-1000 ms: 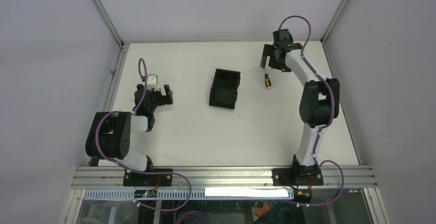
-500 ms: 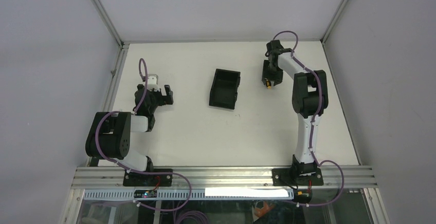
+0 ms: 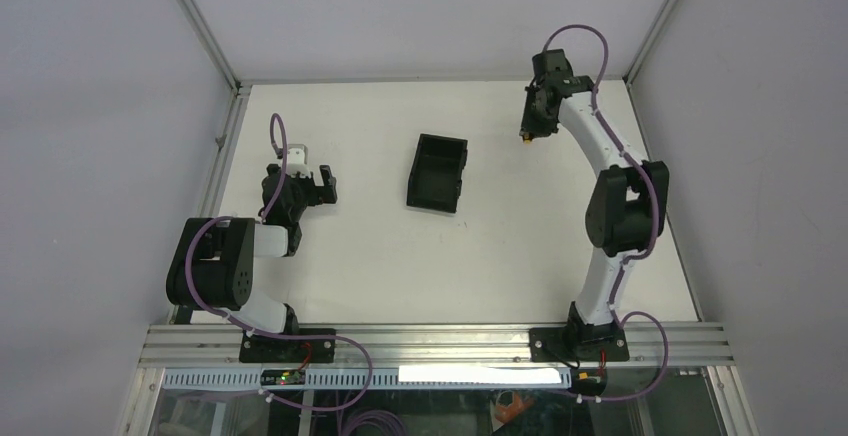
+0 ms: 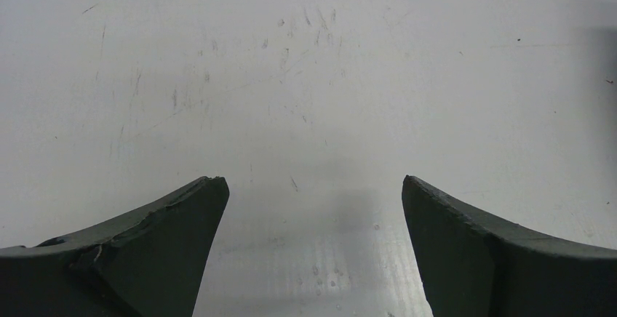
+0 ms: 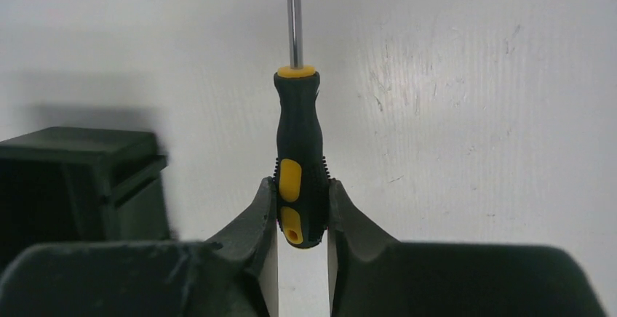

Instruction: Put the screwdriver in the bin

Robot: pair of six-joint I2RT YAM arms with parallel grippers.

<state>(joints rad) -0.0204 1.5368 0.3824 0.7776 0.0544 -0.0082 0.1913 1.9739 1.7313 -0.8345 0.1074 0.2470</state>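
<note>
Screwdriver (image 5: pixel 298 150) handle being pinched by right fingers (image 5: pixel 260 219), upper right of top view; bin (image 3: pixel 460 171) sitting mid-frame, well apart; left fingers (image 4: pixel 171 222) hanging spread over counter (image 4: pixel 305 77).

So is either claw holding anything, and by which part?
The right claw grips the screwdriver by the rear end of its handle; the left claw holds nothing.
</note>
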